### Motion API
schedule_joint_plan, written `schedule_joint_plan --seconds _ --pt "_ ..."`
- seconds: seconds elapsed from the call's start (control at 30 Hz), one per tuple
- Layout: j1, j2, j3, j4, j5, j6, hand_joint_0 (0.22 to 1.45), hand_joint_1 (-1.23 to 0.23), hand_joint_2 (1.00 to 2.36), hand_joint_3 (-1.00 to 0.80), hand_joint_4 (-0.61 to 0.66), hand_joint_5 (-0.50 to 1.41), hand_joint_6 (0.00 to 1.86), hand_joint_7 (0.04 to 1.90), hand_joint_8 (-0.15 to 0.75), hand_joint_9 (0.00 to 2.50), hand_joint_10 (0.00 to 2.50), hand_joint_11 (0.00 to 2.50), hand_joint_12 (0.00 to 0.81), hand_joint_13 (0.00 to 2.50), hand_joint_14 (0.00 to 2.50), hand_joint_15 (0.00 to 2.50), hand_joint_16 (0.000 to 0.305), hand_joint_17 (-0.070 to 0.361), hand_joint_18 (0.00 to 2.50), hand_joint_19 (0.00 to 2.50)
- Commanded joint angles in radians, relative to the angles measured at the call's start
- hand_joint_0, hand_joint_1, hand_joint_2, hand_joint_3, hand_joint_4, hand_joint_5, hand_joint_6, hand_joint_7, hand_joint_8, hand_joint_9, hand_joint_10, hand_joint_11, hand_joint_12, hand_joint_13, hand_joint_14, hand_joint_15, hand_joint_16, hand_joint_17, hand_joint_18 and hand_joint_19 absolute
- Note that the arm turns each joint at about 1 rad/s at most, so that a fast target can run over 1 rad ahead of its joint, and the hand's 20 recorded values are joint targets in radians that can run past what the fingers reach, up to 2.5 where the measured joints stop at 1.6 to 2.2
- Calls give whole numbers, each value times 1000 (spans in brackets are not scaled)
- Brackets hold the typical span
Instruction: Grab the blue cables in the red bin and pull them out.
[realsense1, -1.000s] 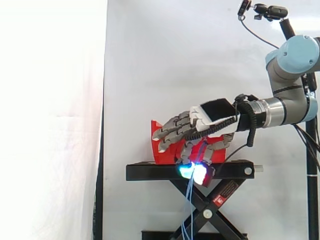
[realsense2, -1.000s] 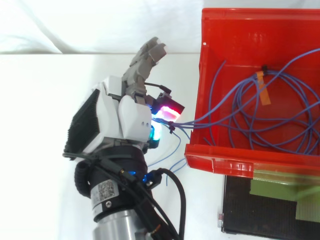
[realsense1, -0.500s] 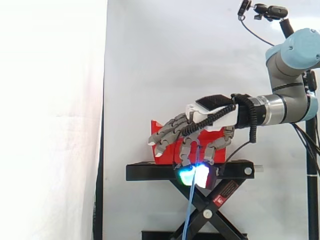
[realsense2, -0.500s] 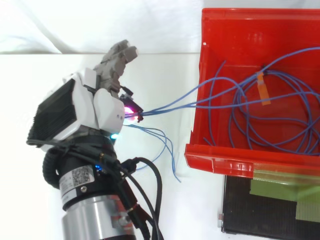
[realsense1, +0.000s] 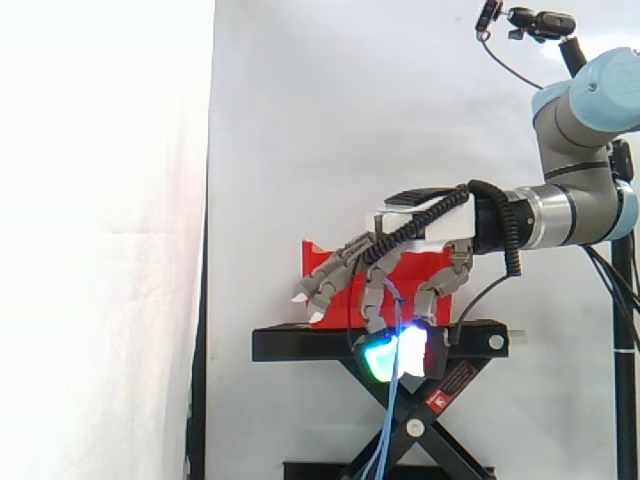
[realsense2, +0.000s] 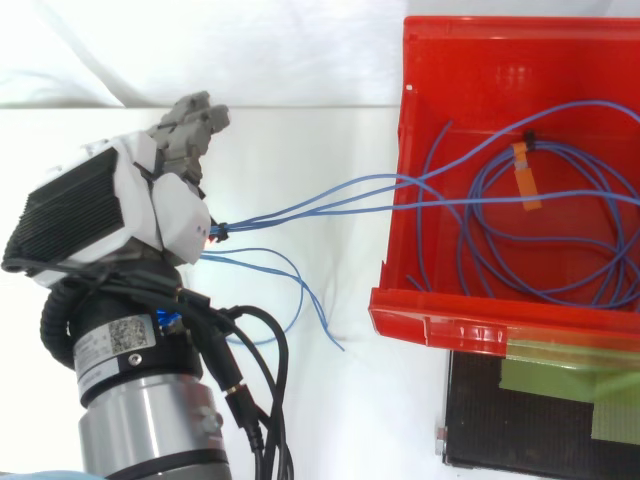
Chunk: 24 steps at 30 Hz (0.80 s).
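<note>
Hand (realsense2: 160, 205) has moved further left from the red bin (realsense2: 440, 318) over the last second, thumb and curled fingers pinching several blue cables (realsense2: 330, 194). Strands now span the gap in loose curves; the main coil remains inside the bin. Extraction judged partial.

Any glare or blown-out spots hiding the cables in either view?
Side view: curtain at left is blown white, away from the work; glowing pads of the hand flare over the blue cables at the pinch. Top view: even light, faint sheen on the red bin.
</note>
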<state>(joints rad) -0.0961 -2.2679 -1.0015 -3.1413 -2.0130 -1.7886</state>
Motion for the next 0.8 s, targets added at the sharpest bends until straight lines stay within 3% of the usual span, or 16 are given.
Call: schedule_joint_plan --seconds 0.0,0.17,0.3,0.33,0.43,0.47,0.77 --pt "6 -1 0 3 5 102 911 -794 1000 -1000 171 892 654 523 281 611 16 443 352 487 7 187 50 113 484 398" --pt "13 1 0 6 17 234 911 -794 1000 -1000 171 892 651 525 280 611 18 441 351 487 7 184 50 113 483 389" --pt "16 1 0 6 17 298 911 -795 1000 -1000 166 893 650 525 280 611 16 450 352 487 7 180 50 113 483 398" --pt "19 1 0 6 17 341 911 -795 1000 -1000 171 893 649 526 278 612 16 445 352 486 8 187 50 113 483 398" --pt "23 1 0 6 19 378 910 -795 1000 -1000 170 893 648 526 279 611 18 441 352 487 7 187 50 113 481 397" --pt "27 4 0 7 25 424 910 -795 1000 -1000 173 893 648 526 280 611 16 444 351 487 7 184 50 113 482 398" --pt "46 4 0 7 80 578 912 -795 1000 -1000 165 895 643 530 279 612 16 445 351 488 7 188 50 113 483 398"
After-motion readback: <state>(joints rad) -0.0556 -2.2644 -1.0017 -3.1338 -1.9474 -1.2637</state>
